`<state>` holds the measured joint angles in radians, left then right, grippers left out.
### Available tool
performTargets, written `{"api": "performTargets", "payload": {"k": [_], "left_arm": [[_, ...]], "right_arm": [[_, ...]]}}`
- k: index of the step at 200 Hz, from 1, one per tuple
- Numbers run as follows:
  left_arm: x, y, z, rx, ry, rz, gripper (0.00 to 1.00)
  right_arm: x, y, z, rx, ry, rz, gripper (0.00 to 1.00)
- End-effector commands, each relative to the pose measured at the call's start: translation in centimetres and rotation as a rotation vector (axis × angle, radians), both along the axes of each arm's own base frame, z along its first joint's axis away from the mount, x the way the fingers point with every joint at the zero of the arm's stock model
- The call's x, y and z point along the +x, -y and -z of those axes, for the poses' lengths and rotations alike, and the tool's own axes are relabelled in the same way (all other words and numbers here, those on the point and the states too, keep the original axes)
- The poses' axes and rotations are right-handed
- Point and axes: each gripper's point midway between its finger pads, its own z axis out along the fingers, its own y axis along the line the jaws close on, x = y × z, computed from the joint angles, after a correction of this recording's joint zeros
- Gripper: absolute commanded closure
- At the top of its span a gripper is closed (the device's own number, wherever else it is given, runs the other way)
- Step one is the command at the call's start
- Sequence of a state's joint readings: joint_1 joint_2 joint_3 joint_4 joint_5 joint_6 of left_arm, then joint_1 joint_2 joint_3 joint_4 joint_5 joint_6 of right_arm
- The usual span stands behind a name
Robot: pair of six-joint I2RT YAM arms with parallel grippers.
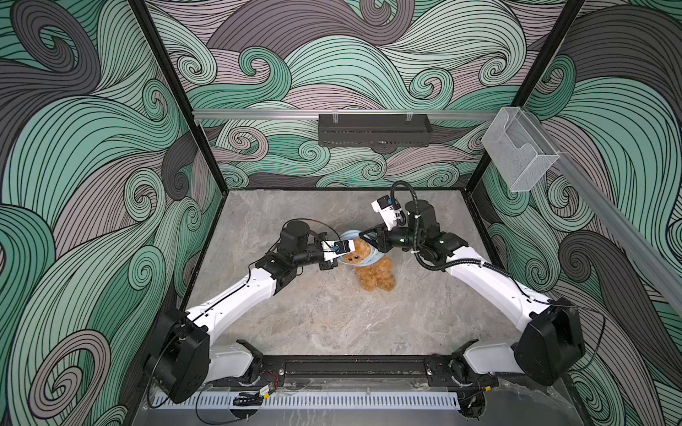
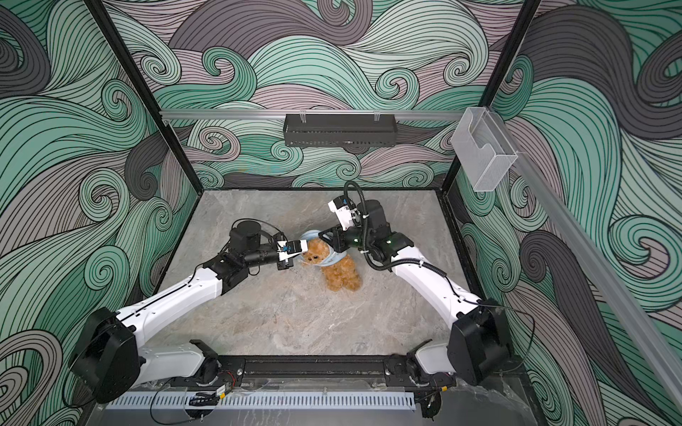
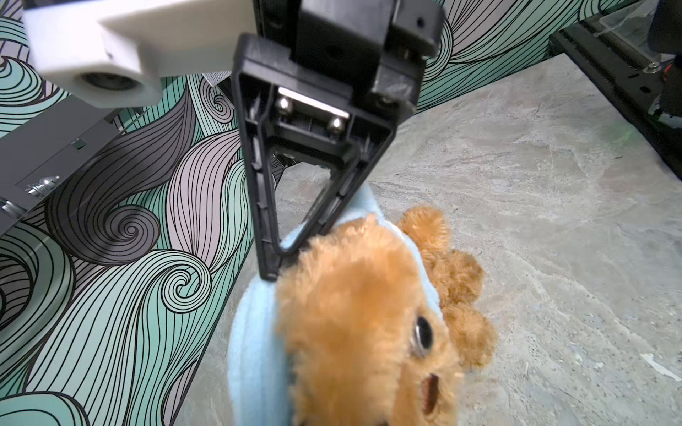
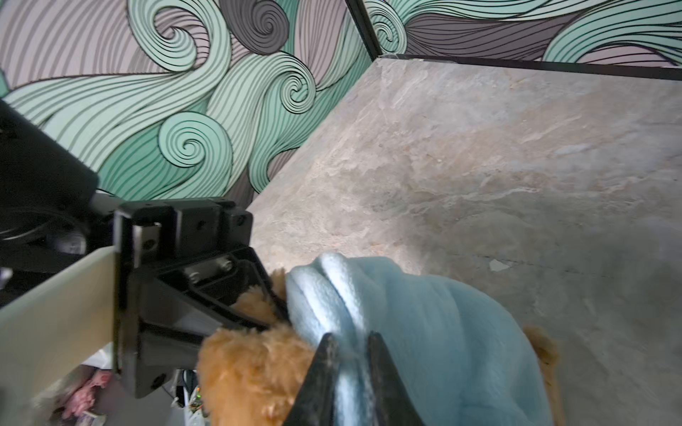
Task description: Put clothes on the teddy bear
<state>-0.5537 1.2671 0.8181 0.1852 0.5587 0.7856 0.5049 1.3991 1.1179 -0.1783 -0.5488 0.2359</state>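
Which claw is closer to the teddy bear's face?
Left. The left claw pinches the blue hoodie right beside the face of the teddy bear. The right claw pinches the hoodie behind the head, farther from the face.

Shaggy plush teddy bear (image 1: 377, 276) w/ soft fleece garment (image 4: 443, 332); matt stone-look table (image 1: 332, 321).

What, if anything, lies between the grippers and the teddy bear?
Only the light-blue garment: it rings the head of the teddy bear, and the left gripper and right gripper each pinch its fabric beside the head. Nothing else visible intervenes.
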Motion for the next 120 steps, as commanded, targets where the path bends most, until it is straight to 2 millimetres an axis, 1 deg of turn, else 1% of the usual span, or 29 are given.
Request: {"api": "performTargets", "payload": {"k": [1, 14, 18, 36, 49, 62, 74, 81, 83, 85, 99, 103, 109, 112, 120], "left_arm": [[-1.2, 0.2, -3.7, -0.08, 0.088, 0.033, 1.0], [-1.3, 0.0, -4.2, -0.115, 0.084, 0.017, 1.0], [-1.3, -0.2, -4.4, -0.124, 0.079, 0.006, 1.0], [-0.8, -1.0, -5.3, -0.174, 0.025, -0.08, 1.0], [-0.5, -1.6, -5.6, -0.211, -0.021, -0.139, 1.0], [0.0, -2.2, -5.5, -0.242, -0.072, -0.196, 1.0], [0.6, -2.7, -5.1, -0.261, -0.145, -0.264, 1.0], [1.2, -3.2, -4.7, -0.273, -0.196, -0.319, 1.0], [1.3, -3.3, -4.6, -0.276, -0.208, -0.332, 1.0], [1.5, -3.5, -4.5, -0.279, -0.222, -0.35, 1.0], [2.6, -4.5, -3.8, -0.326, -0.343, -0.479, 1.0], [2.9, -4.9, -3.9, -0.346, -0.375, -0.515, 1.0], [3.5, -5.5, -3.8, -0.385, -0.425, -0.585, 1.0], [3.8, -5.9, -3.8, -0.409, -0.454, -0.624, 1.0], [4.7, -7.1, -3.9, -0.493, -0.539, -0.741, 1.0]], "right_arm": [[2.4, 3.5, 4.0, -0.142, -0.127, 0.183, 0.88], [3.1, 4.6, 5.1, -0.167, -0.169, 0.227, 0.9], [2.9, 5.2, 5.8, -0.186, -0.198, 0.241, 0.9], [3.7, 7.1, 7.1, -0.235, -0.232, 0.303, 0.89], [4.3, 8.3, 7.7, -0.265, -0.243, 0.331, 0.88], [4.7, 9.0, 7.5, -0.275, -0.24, 0.336, 0.84], [4.9, 9.0, 6.1, -0.259, -0.2, 0.319, 0.75], [5.0, 8.7, 4.5, -0.238, -0.151, 0.298, 0.66], [5.0, 8.6, 4.4, -0.236, -0.147, 0.296, 0.66], [5.0, 8.4, 3.6, -0.221, -0.125, 0.287, 0.63], [4.8, 7.8, 0.3, -0.148, -0.021, 0.263, 0.51], [4.6, 7.6, -0.8, -0.123, 0.019, 0.258, 0.49], [4.2, 7.2, -1.7, -0.096, 0.059, 0.248, 0.48], [3.9, 6.8, -2.6, -0.075, 0.092, 0.239, 0.46], [3.0, 6.0, -3.4, -0.041, 0.141, 0.217, 0.45]]}}
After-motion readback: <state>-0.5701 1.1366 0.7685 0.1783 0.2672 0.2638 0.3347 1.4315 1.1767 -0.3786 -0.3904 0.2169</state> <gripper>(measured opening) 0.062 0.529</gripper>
